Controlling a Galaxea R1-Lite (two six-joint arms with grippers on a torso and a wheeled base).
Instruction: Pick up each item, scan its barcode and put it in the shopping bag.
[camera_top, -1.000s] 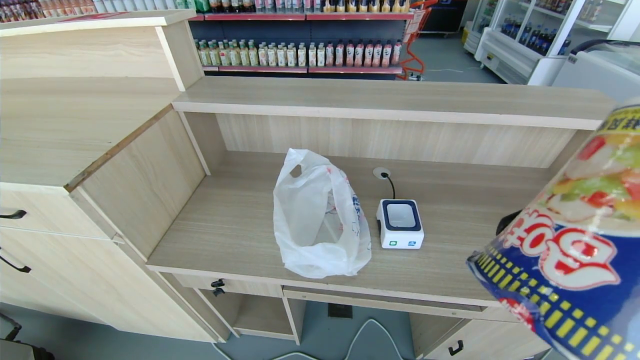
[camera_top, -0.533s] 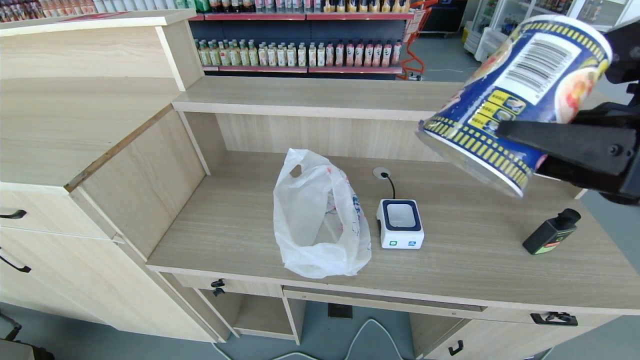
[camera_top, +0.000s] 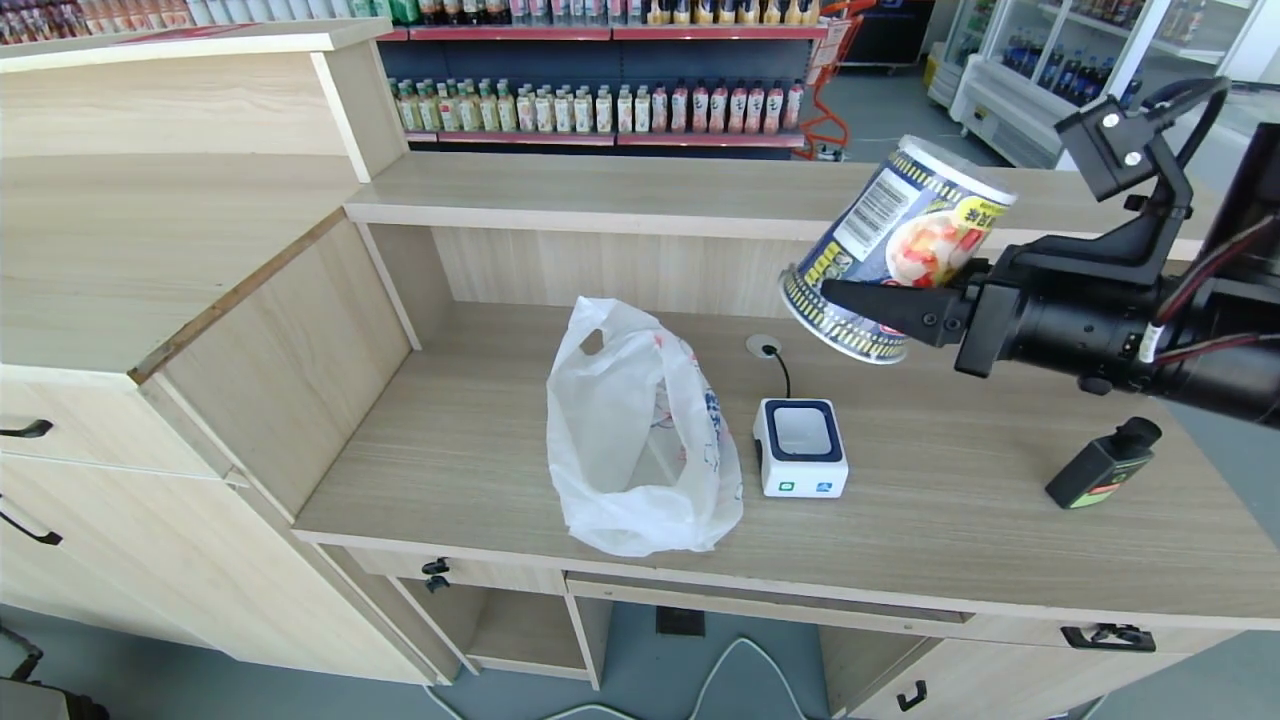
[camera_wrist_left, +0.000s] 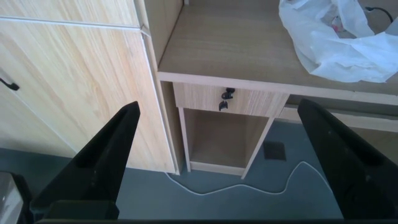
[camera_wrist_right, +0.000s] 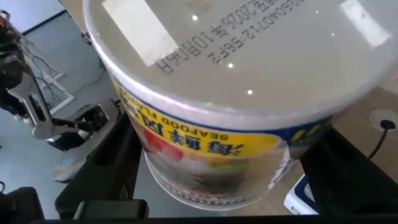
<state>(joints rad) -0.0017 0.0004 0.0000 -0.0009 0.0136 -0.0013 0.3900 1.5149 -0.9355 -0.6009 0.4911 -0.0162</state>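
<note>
In the head view, the right gripper (camera_top: 885, 290) is clamped on a blue, yellow and white paper noodle cup (camera_top: 900, 245). One black finger lies across the cup's lower side, and the cup hangs in the air over the far right part of the pale wooden counter (camera_top: 950, 500). The cup's long axis is tilted, with the base up and to the right and the lid down and to the left. Its white barcode label (camera_top: 878, 210) faces up and left. A white desktop scanner with a dark blue window frame (camera_top: 800, 447) stands below the cup, to its left and nearer. Just left of the scanner slumps a crumpled white plastic shopping bag (camera_top: 640, 440). A small black bottle with a green label (camera_top: 1105, 463) stands at the near right. The label seems turned away from the scanner window, so the wrist will likely need to roll as the cup comes down.

In the left wrist view, the left gripper (camera_wrist_left: 217, 106) is spread wide and empty off the counter's near left edge, with the bag (camera_wrist_left: 336, 37) beyond it. The right arm is much nearer the scanner.

In the right wrist view, the cup (camera_wrist_right: 236, 93) sits base-first between the dark fingers, and a corner of the scanner (camera_wrist_right: 305, 190) shows past its lid
</note>
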